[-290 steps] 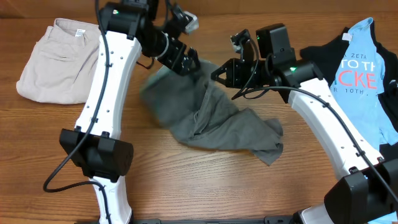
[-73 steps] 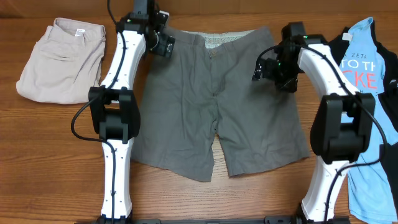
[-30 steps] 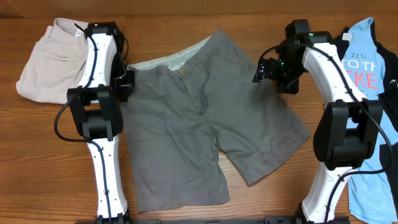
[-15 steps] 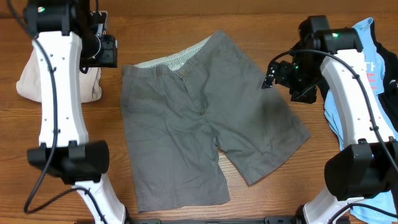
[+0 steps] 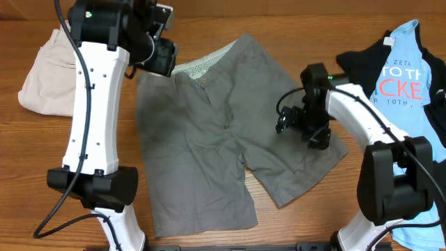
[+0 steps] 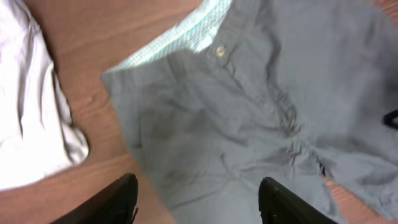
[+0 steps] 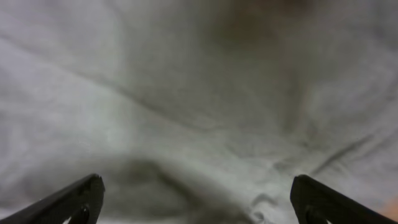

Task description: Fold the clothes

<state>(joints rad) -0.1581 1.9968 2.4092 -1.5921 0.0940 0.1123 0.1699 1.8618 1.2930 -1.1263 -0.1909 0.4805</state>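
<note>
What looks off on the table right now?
The grey shorts lie flat but skewed: the waistband runs at a slant with its pale lining showing, and one leg splays out sideways. Creases bunch around the fly. Nothing looks torn or spilled.

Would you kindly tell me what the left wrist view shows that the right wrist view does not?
Only the left wrist view: a waistband button, pale lining, wooden table, beige shorts and the open left end effector. Only the right wrist view: the open right end effector, close over creased cloth. Both: the dark grey shorts.
</note>
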